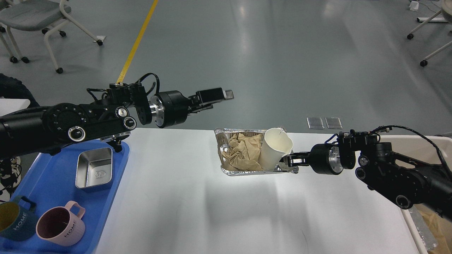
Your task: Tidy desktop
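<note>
The white desktop fills the lower view. My right gripper is shut on the right rim of a foil tray and holds it a little above the desktop, with its shadow below. In the foil tray lie crumpled brown paper and a tilted white paper cup. My left gripper is raised up and to the left of the foil tray, apart from it. It is open and empty.
A blue tray at the left holds a steel box, a pink mug and a dark teal mug. A beige bin stands at the right edge, under my right arm, with foil and brown paper inside.
</note>
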Robot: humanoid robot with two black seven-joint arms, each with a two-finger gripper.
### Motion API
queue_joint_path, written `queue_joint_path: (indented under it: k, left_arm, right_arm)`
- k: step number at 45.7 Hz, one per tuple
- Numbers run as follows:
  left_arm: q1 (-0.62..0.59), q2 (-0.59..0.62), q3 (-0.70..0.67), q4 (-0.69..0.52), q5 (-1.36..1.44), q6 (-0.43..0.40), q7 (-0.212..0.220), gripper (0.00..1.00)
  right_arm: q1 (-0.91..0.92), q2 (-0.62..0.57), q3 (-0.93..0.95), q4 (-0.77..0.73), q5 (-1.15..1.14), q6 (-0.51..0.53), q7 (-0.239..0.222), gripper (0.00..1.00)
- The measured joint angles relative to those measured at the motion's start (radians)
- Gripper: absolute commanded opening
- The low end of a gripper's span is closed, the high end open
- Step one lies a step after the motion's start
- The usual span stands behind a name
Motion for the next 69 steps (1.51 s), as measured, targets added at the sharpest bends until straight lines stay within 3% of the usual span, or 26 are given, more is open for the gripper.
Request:
queue_joint_path:
  k: [15, 33, 48, 55, 69]
  left_arm:
    - [0.369, 0.058, -0.484, -0.002, -0.060, 0.068, 0.000, 0.96]
    - [0.820, -0.098, -1.025, -0.003, -0.061, 0.066, 0.002, 0.96]
    - [1.036, -0.136, -1.287, 0.000, -0.144, 0.011, -0.001, 0.96]
    - [1.062, -0.142, -1.340, 0.016, -0.196, -0.041, -0.002, 0.96]
    - [1.075, -0.152, -1.362, 0.029, -0.306, -0.066, -0.010, 0.96]
  right_arm:
    - [-0.073, -0.094, 0.094, -0.008, 0.036, -0.001, 0.002, 0.00]
    - [-0.167, -0.385, 0.154, -0.016, 0.271, -0.027, 0.005, 0.00]
    - [-0.280, -0.524, 0.155, -0.134, 0.481, -0.063, 0.006, 0.00]
    - [-0.316, -0.521, 0.155, -0.269, 0.563, -0.068, 0.006, 0.00]
    - [-0.348, -0.433, 0.154, -0.502, 0.639, -0.069, 0.006, 0.00]
